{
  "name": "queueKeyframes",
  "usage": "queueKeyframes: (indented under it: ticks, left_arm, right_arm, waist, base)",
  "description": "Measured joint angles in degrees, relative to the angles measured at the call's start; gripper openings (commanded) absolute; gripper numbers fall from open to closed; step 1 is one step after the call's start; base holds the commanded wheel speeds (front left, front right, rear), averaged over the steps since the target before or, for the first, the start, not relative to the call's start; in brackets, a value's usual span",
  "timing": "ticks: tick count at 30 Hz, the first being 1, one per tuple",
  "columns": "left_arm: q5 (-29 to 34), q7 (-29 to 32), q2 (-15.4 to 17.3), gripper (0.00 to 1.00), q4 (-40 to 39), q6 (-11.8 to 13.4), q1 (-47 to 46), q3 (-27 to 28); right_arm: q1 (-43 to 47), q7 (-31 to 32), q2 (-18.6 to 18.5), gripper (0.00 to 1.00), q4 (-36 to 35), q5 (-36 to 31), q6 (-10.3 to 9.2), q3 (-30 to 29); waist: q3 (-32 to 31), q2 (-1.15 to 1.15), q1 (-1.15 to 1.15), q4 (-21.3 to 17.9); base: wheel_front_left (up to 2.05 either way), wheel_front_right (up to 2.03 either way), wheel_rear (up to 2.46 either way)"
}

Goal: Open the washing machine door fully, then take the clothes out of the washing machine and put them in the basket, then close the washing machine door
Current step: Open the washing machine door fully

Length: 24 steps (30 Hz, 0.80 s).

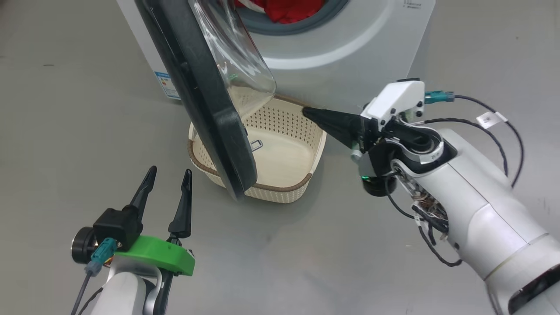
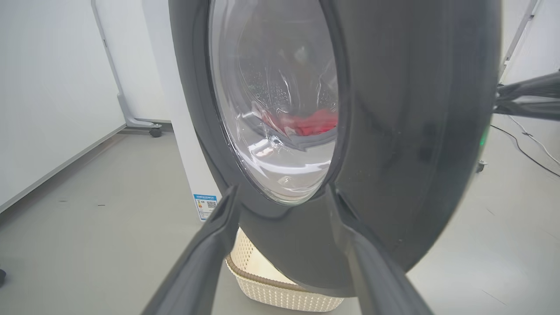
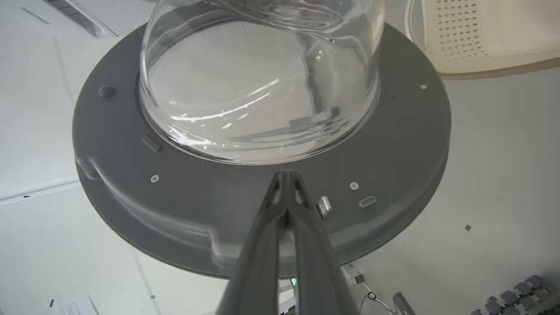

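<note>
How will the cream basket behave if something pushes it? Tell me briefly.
The basket looks like thin perforated plastic, so probably light and slightly flexible. Standing on a smooth grey floor, it would likely slide when pushed. Being low and wide, it seems unlikely to tip.

Left claw: two long black tapered fingers, bright green bracket, teal plug on grey cable, white forearm. Right claw: black fingers, white angular housing, second teal plug, looping black cables, white tag, exposed wire bundle, glossy white forearm.
</note>
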Motion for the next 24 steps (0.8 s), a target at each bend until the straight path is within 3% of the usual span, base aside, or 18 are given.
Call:
queueKeyframes:
  ticks: [6,11,14,24]
  left_arm:
    - [0.29,0.0,0.02,1.0,0.38,0.07,2.19,1.21]
    - [0.7,0.0,0.05,1.0,0.57,0.51,3.54,2.49]
    - [0.71,0.0,0.11,1.0,0.51,0.88,4.91,3.86]
    - [0.71,0.0,1.19,1.0,-0.03,1.72,7.23,7.17]
  right_arm:
    - [2.41,-4.92,-5.9,0.0,0.14,-8.55,4.12,3.56]
    - [3.89,-12.13,-10.06,0.0,0.11,-19.92,7.23,8.43]
    - [4.09,-19.11,-13.56,0.0,-0.69,-30.91,7.55,12.91]
    - [7.5,-34.64,-16.85,0.0,-3.88,-47.41,6.79,19.59]
  waist:
    - [-3.08,0.0,0.0,-1.81]
    - [-5.63,0.0,0.0,-3.74]
    - [-7.51,0.0,0.0,-5.5]
    - [-11.2,0.0,0.0,-10.47]
  base:
    - [0.0,0.0,0.0]
    - [0.0,0.0,0.0]
    - [0.0,0.0,0.0]
    - [0.0,0.0,0.0]
